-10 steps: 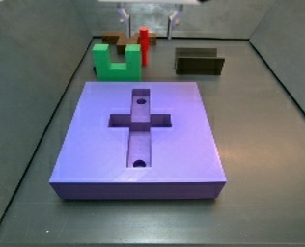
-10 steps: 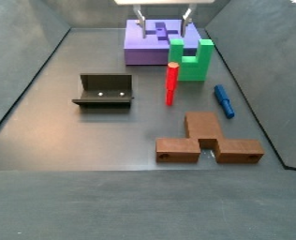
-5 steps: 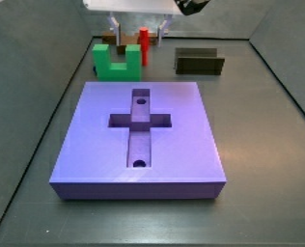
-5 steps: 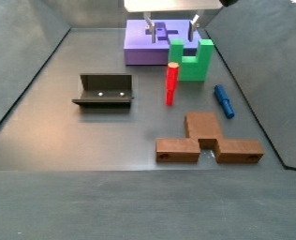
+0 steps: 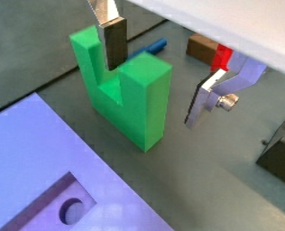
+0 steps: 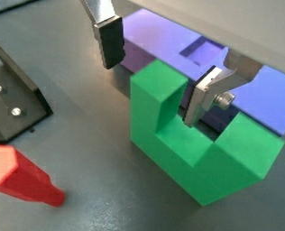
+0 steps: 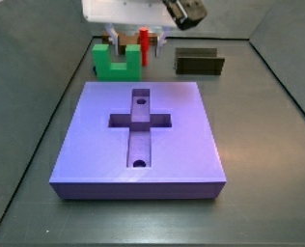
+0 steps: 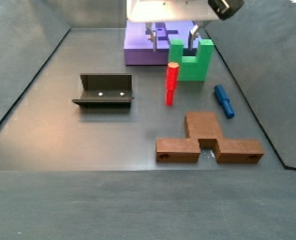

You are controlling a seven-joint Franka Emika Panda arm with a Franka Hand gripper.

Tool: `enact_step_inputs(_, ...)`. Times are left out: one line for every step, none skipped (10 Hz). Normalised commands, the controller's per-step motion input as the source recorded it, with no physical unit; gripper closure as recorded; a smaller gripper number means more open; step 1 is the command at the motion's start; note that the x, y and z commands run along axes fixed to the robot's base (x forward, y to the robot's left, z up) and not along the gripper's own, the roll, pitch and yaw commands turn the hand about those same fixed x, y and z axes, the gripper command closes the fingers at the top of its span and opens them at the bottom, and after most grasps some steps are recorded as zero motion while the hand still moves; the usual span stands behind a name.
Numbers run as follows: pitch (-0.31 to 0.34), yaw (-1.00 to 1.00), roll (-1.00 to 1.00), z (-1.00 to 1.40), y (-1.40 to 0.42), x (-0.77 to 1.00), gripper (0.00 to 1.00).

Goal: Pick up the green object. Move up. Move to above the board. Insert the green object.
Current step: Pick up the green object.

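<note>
Open pincer (silver plates) straddling chunky U-shaped green object, beside board

— What have you got on the floor?

— Your green object is a bright, chunky U-shaped block, standing upright on the dark floor with its two prongs pointing up and a square notch between them. You see it just beyond the far end of the board, close to it but not on it.

— And the gripper?

— The gripper is low over the block with its plates spread: one sits by one prong, the other beside the notch. You can tell from the wrist views that neither pad touches green.

— The board?

— A large, flat purple-blue slab lying flat, its cross-shaped recess facing up with two small round holes in it.
</note>
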Motion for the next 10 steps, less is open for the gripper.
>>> enact_step_inputs(-0.013, 0.02, -0.03, -0.33, 0.0, -0.08, 0.0)
enact_step_inputs(0.0, 0.01, 0.0, -0.14, 0.0, -0.04, 0.0)
enact_step_inputs(0.0, 0.0, 0.0, 0.0, 0.0, 0.0, 0.0)
enact_step_inputs(0.0, 0.0, 0.0, 0.0, 0.0, 0.0, 1.0)
enact_step_inputs(0.0, 0.0, 0.0, 0.0, 0.0, 0.0, 1.0)
enact_step_inputs(0.0, 0.0, 0.0, 0.0, 0.0, 0.0, 1.0)
enact_step_inputs(0.0, 0.0, 0.0, 0.0, 0.0, 0.0, 1.0)
enact_step_inputs(0.0, 0.0, 0.0, 0.0, 0.0, 0.0, 1.0)
enact_step_inputs(0.0, 0.0, 0.0, 0.0, 0.0, 0.0, 1.0)
enact_step_inputs(0.0, 0.0, 0.0, 0.0, 0.0, 0.0, 1.0)
